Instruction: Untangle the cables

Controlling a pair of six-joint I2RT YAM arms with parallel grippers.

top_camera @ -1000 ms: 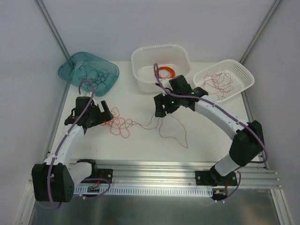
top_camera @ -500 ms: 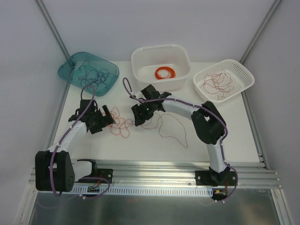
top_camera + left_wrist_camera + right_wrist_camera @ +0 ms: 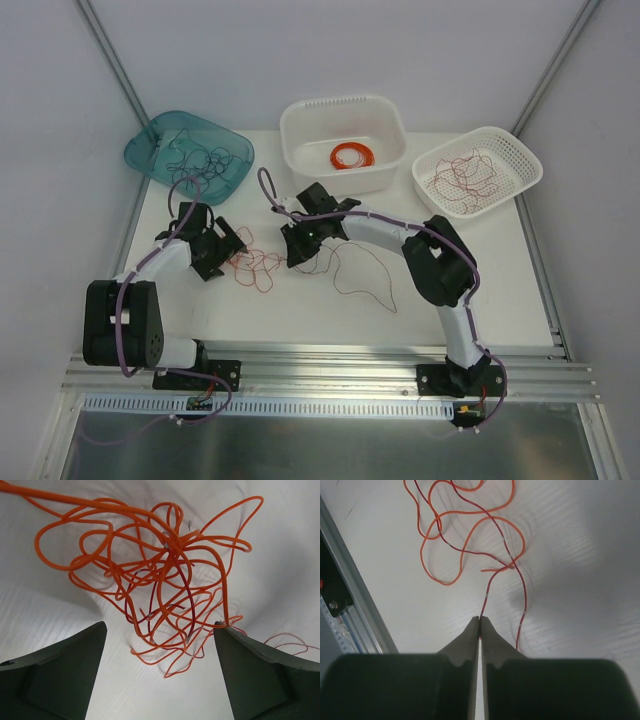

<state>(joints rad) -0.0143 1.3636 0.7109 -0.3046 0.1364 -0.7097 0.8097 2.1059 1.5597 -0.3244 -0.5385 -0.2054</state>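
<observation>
The cables lie as a loose orange-red and dark red tangle (image 3: 255, 268) on the white table, with a thin dark strand (image 3: 372, 278) trailing to the right. My left gripper (image 3: 222, 250) sits at the tangle's left edge. In the left wrist view it stands open (image 3: 160, 627), and the tangle (image 3: 165, 575) lies just ahead of and between its fingers. My right gripper (image 3: 300, 255) is at the tangle's right side. Its jaws (image 3: 480, 617) are shut on a dark red strand (image 3: 488, 591) that runs away into orange loops (image 3: 470, 512).
A teal tray (image 3: 150, 150) with dark wires stands at the back left. A white basket (image 3: 300, 115) at the back holds an orange ring coil (image 3: 352, 155). Another white basket (image 3: 520, 150) with red wires is at the back right. An aluminium rail (image 3: 330, 365) runs along the near edge.
My right arm swung left from the table's middle to the tangle's right side and shut its jaws on a dark red strand. The left gripper crept closer to the tangle, still open.
</observation>
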